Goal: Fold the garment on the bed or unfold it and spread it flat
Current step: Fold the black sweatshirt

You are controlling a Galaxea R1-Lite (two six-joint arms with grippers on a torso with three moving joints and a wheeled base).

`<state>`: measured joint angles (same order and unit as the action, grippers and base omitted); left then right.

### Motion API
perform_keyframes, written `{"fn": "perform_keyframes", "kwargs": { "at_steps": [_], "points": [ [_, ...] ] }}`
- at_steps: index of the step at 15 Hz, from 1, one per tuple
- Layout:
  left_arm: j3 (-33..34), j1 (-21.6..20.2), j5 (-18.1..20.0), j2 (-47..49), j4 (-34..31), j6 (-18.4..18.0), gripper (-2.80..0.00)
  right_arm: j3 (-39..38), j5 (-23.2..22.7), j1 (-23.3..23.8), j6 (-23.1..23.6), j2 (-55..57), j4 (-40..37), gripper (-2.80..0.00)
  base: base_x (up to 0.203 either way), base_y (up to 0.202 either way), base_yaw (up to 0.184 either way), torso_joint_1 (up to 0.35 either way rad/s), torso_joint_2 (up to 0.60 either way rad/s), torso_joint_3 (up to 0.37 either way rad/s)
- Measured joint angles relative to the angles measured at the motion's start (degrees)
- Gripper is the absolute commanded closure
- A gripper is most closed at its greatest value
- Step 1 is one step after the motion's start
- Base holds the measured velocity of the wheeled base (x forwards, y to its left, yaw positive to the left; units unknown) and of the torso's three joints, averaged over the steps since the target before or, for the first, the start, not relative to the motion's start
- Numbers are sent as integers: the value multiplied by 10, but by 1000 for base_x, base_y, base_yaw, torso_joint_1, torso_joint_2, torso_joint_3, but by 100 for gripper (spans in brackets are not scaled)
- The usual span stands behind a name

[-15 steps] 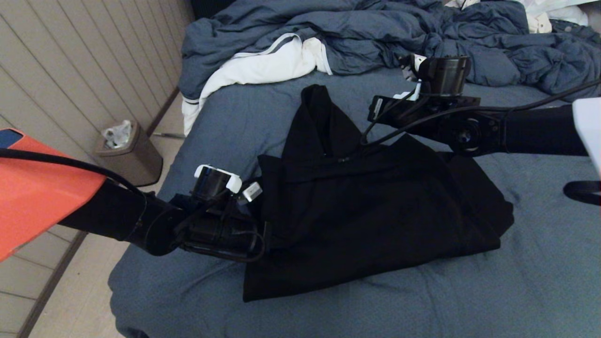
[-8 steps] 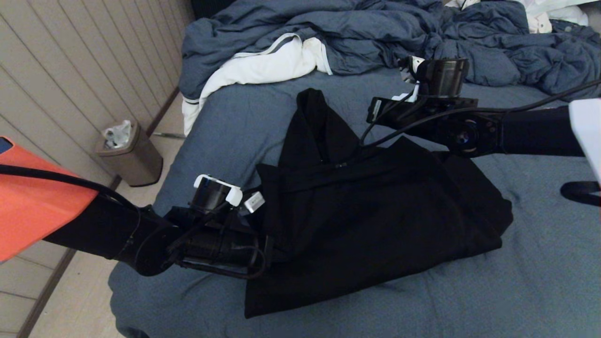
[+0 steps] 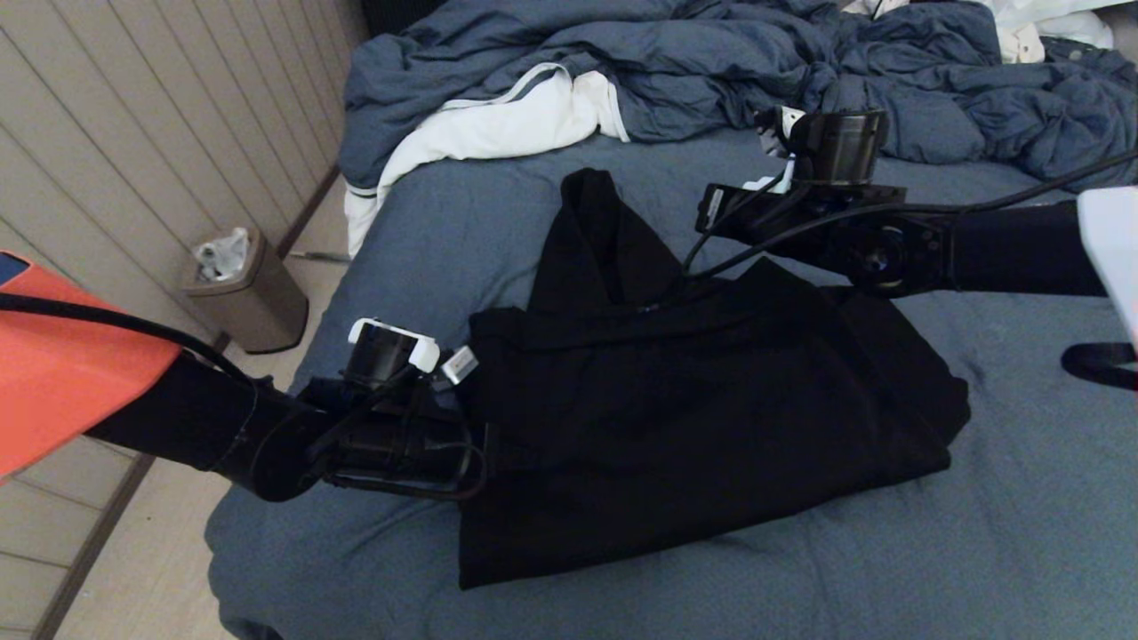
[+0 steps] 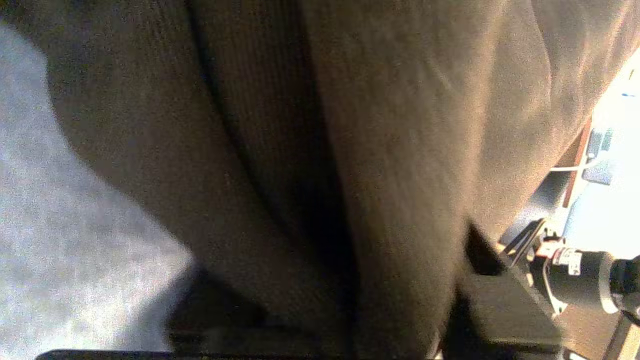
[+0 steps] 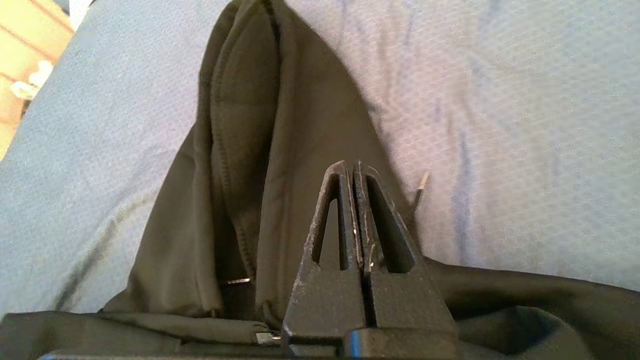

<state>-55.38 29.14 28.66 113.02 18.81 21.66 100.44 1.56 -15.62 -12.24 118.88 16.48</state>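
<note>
the garment point(image 3: 702, 418), a black hooded sweatshirt, lies in the middle of the bed point(image 3: 1022, 533), folded into a thick slab with the hood point(image 3: 605, 240) poking out toward the heaped duvet. the near edge looks fairly straight, the right side more rounded and bunched, so i'd judge the fold well along but not tidy yet.

the left gripper point(image 3: 471, 444) sits right at the slab's left edge, low on the sheet. whether its fingers are released or clenched on the cloth i cannot tell: from the head they are lost against the black fabric, and the left wrist view is filled with dark ribbed cloth point(image 4: 320, 165) pressed close (likely a cuff or hem). its place at the edge suits setting down or tucking a folded side.

the right gripper point(image 5: 356, 210) hovers just above the neck, where hood meets body, its fingers clenched together on nothing; fabric lies beneath them, not between. it seems to wait there as an anchor near the collar.

beyond that, a white cloth point(image 3: 498, 124) trails off the bed's far left corner under the blue-grey duvet point(image 3: 711, 62), and a small bin point(image 3: 244, 293) stands on the floor by the wall.
</note>
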Motion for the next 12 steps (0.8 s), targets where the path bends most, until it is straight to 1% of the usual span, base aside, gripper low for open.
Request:
{"fn": "perform_keyframes", "kwargs": {
  "at_steps": [4, 6, 9, 11, 12],
  "points": [
    [51, -12, -11, -33, 39, -2, -280, 0, 0, 0, 0, 0, 0, 0, 0, 0, 0, 0, 0, 0],
    [63, -38, -16, -59, 53, -1, -280, 0, 0, 0, 0, 0, 0, 0, 0, 0, 0, 0, 0, 0],
    [46, -79, -21, -96, 53, 0, -280, 0, 0, 0, 0, 0, 0, 0, 0, 0, 0, 0, 0, 0],
    [14, -106, -25, -108, 47, -1, -280, 0, 0, 0, 1, -1, 0, 0, 0, 0, 0, 0, 0, 0],
    [-8, -118, -25, -111, 39, -1, 0, 0, 0, 1, 1, -1, 0, 0, 0, 0, 0, 0, 0, 0]
  ]
}}
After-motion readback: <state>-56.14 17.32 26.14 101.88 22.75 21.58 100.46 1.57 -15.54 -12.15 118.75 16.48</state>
